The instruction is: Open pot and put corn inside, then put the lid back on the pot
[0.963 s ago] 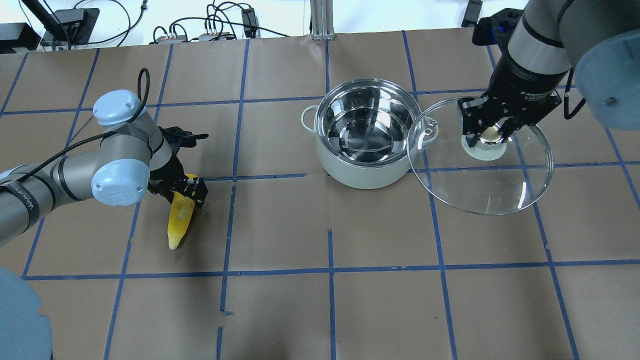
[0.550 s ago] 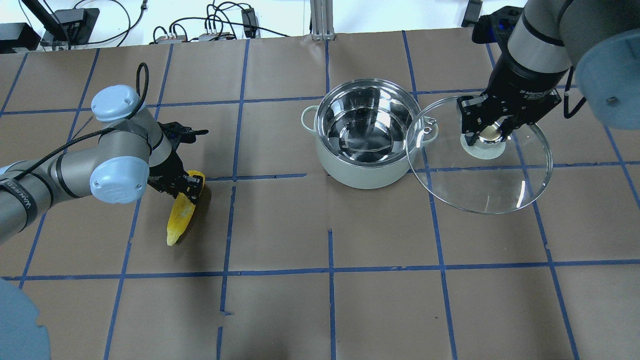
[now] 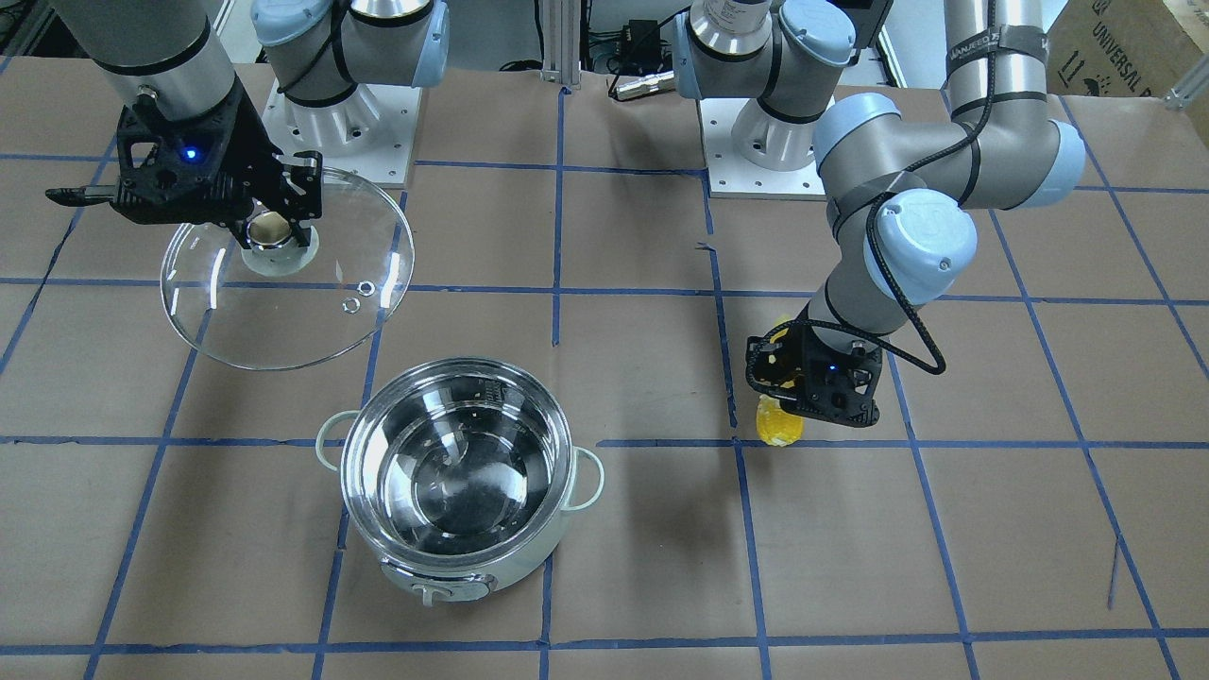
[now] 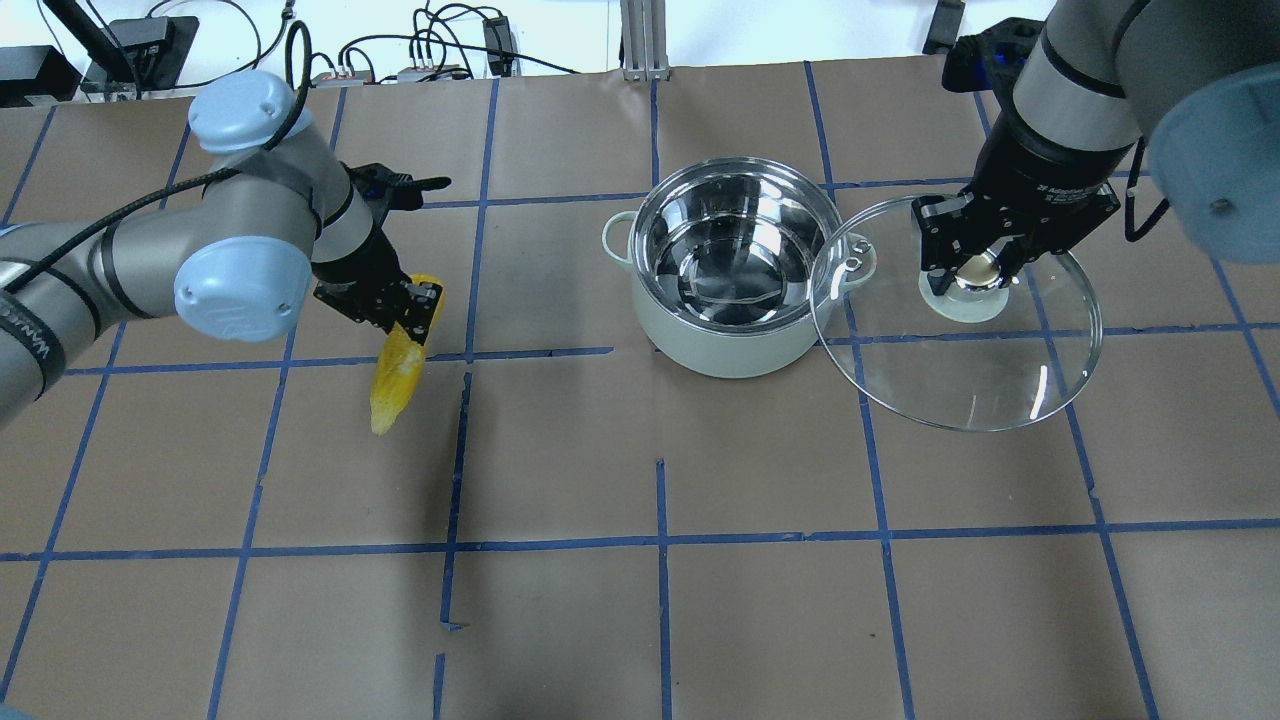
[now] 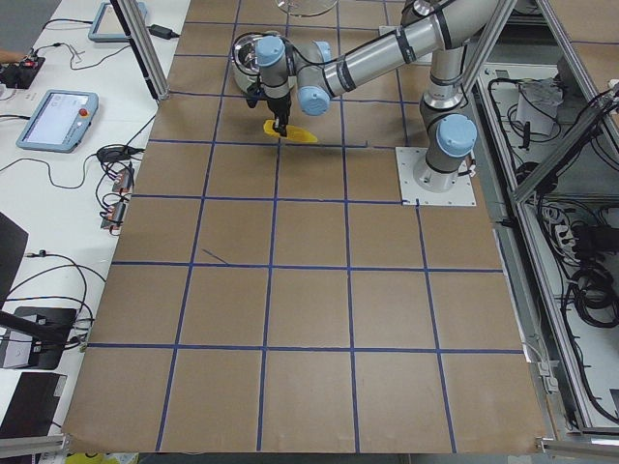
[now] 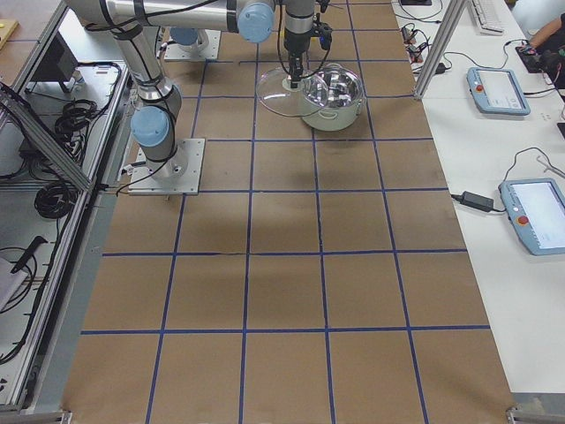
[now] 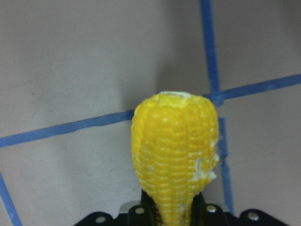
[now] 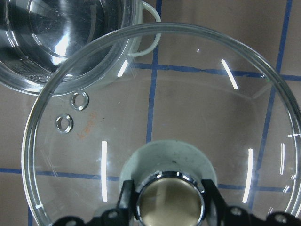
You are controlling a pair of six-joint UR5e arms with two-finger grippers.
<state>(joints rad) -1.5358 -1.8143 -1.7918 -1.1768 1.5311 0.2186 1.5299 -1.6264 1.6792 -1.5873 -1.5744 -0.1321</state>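
The pot (image 4: pixel 735 330) stands open on the table, empty inside; it also shows in the front view (image 3: pixel 458 557). My left gripper (image 4: pixel 395 312) is shut on the yellow corn (image 4: pixel 393 375) and holds it above the table, left of the pot, its pointed end hanging down. The left wrist view shows the corn (image 7: pixel 175 155) between the fingers. My right gripper (image 4: pixel 978 268) is shut on the knob of the glass lid (image 4: pixel 960 370), held in the air to the right of the pot, its edge overlapping the pot's rim. The right wrist view shows the lid (image 8: pixel 188 103) and its knob (image 8: pixel 169 200).
Brown paper with a blue tape grid (image 4: pixel 660 545) covers the table. Cables and boxes (image 4: pixel 420 60) lie beyond the far edge. The arm bases (image 3: pixel 331 123) stand at the robot side.
My left gripper has lifted the corn off the table and carried it up and to the right, toward the pot. The right gripper and lid have barely moved.
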